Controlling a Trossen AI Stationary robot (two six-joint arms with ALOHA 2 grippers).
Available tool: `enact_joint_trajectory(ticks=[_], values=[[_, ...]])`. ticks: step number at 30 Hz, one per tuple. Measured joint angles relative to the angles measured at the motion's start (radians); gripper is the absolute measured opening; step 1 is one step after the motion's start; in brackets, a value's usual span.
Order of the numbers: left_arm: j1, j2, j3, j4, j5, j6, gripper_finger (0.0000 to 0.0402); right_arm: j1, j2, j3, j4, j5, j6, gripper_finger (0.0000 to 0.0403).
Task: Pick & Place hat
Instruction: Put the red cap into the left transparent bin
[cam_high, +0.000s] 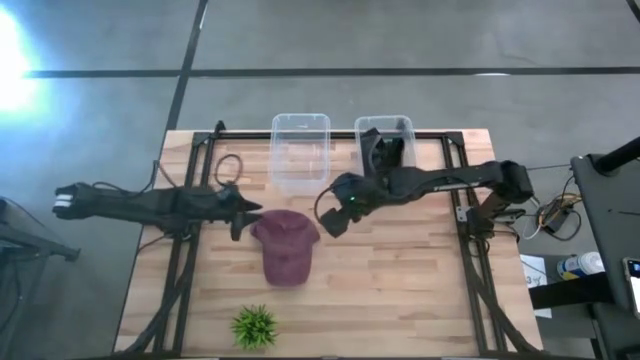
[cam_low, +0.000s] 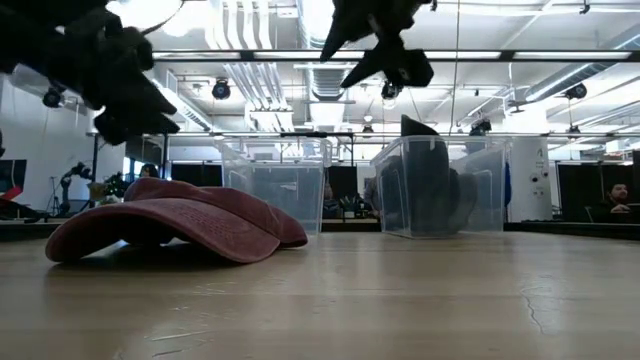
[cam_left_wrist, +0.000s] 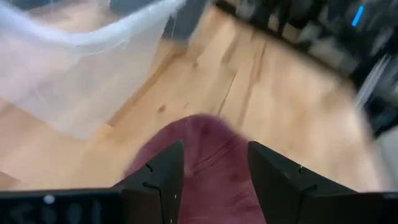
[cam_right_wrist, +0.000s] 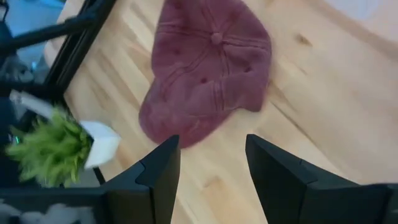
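A maroon cap (cam_high: 286, 246) lies flat on the wooden table, brim toward the near edge; it also shows in the low view (cam_low: 175, 228) and in the right wrist view (cam_right_wrist: 208, 68). My left gripper (cam_high: 240, 218) hovers open just left of the cap's crown (cam_left_wrist: 208, 155), above the table. My right gripper (cam_high: 330, 218) hangs open to the right of the cap, raised off the table (cam_low: 378, 50). The right clear bin (cam_high: 386, 140) holds a dark hat (cam_low: 432, 190); the left clear bin (cam_high: 300, 150) looks empty.
Two clear bins stand side by side at the table's far edge. A small green plant in a white pot (cam_high: 254, 326) sits near the near edge, in front of the cap (cam_right_wrist: 59, 149). Black frame rails (cam_high: 180, 260) run along both sides of the table.
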Motion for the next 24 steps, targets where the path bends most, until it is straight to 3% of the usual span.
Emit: enact_joint_trajectory(ticks=[5,12,17,24], values=[[-0.006,0.181,0.118,-0.111,0.068,0.203,0.0169,0.03,0.057,-0.001,0.051,-0.058,0.101,0.0178],[-0.041,0.361,0.168,-0.138,0.084,0.317,0.0169,0.071,0.098,-0.002,0.075,-0.046,0.108,0.0178],[-0.063,0.466,0.166,-0.135,0.093,0.275,0.0169,0.072,0.161,-0.003,0.185,-0.059,0.083,0.0178],[-0.134,0.534,0.156,-0.203,0.116,0.022,0.0169,0.104,0.25,-0.004,0.276,-0.157,0.078,0.0178]])
